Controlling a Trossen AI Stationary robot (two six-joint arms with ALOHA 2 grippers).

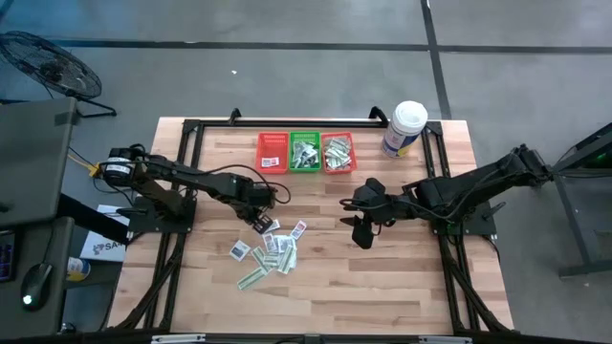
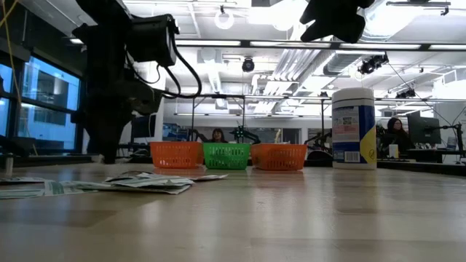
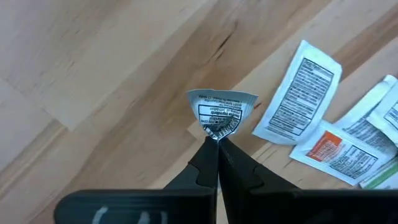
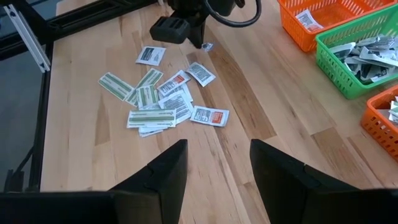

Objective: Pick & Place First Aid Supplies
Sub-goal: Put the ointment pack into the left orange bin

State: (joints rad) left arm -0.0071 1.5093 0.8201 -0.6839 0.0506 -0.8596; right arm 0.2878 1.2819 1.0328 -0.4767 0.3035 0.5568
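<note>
Several small flat first aid packets (image 1: 273, 250), white squarish ones and green-and-white strips, lie in a loose heap on the wooden table, also seen in the right wrist view (image 4: 163, 99). My left gripper (image 1: 260, 225) stands just beyond the heap's far left edge, pointing down, shut on one small white packet with dark print (image 3: 221, 111). My right gripper (image 1: 361, 231) hovers open to the right of the heap, high above the table, with nothing between its fingers (image 4: 168, 168). My left gripper pinches the white packet by one crumpled corner (image 3: 216, 130) between its two fingertips (image 3: 211, 149), coming from above and pointing steeply down. The packet sticks out beyond the fingertips, bowed, and looks lifted clear of the table.
Three small mesh baskets stand in a row at the table's far side: red (image 1: 273, 151), green (image 1: 305, 151) and red (image 1: 338, 153), each with packets in it. A white tub with a blue label (image 1: 404, 129) stands at the far right. Bare wood lies near the front edge.
</note>
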